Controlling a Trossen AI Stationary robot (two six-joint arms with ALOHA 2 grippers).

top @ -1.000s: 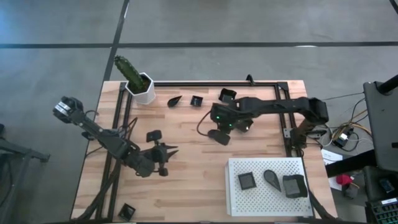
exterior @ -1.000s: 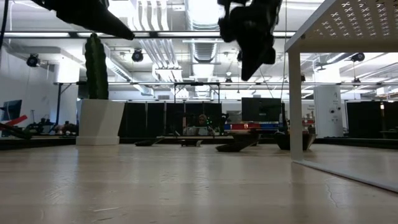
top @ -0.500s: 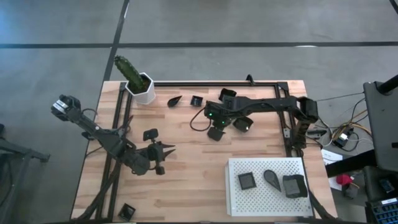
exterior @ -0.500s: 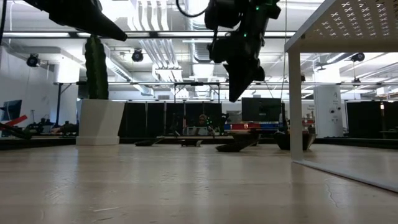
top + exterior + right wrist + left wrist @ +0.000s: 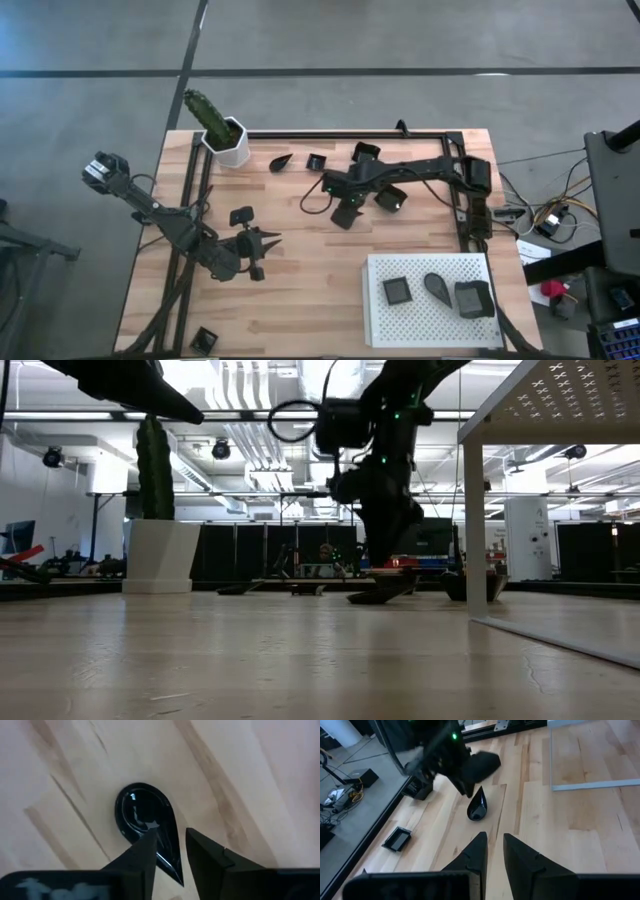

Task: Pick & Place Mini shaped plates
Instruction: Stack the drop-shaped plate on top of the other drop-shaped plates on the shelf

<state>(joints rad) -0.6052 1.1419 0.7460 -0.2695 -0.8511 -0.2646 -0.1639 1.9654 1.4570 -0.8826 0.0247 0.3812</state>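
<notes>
The right gripper point(image 5: 167, 847) has dropped low and parted its fingers, empty, over a glossy black teardrop-shaped mini plate point(image 5: 146, 820) on the wooden table point(image 5: 300, 300), well away from the white perforated square tray point(image 5: 385, 320), so a pick looks imminent

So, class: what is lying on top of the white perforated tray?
Three dark mini plates lie on the white perforated tray: a square plate, a teardrop plate and a larger square plate. What lies underneath the tray is covered from above.

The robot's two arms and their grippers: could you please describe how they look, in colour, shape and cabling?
Both arms are dark, nearly black, built of slim jointed segments. The left gripper ends in two pointed, wedge-shaped black fingers; the right gripper has the same tapered pair. A small green light glows on the right arm's wrist, and a thin dark cable loops beside it.
</notes>
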